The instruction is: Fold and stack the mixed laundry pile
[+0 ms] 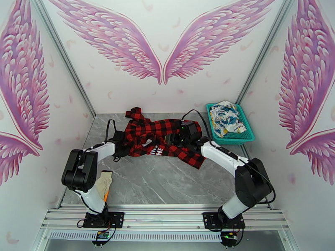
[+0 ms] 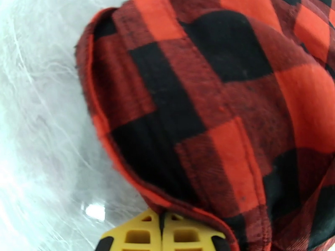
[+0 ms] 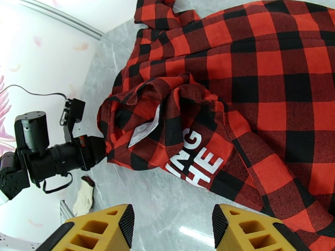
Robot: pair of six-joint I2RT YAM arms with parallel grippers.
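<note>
While left gripper (image 2: 161, 235) jaws clamp shirt (image 1: 163, 137) left edge, right gripper (image 3: 172, 226) jaws stand apart above lettering (image 3: 197, 157). Shirt lies crumpled on tabletop (image 1: 159, 180). Advise: right takes opposite edge, both draw cloth taut before fold.

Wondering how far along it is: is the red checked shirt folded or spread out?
Spread out, not folded: the red checked shirt lies rumpled across the table, sleeves splayed and white lettering showing.
</note>
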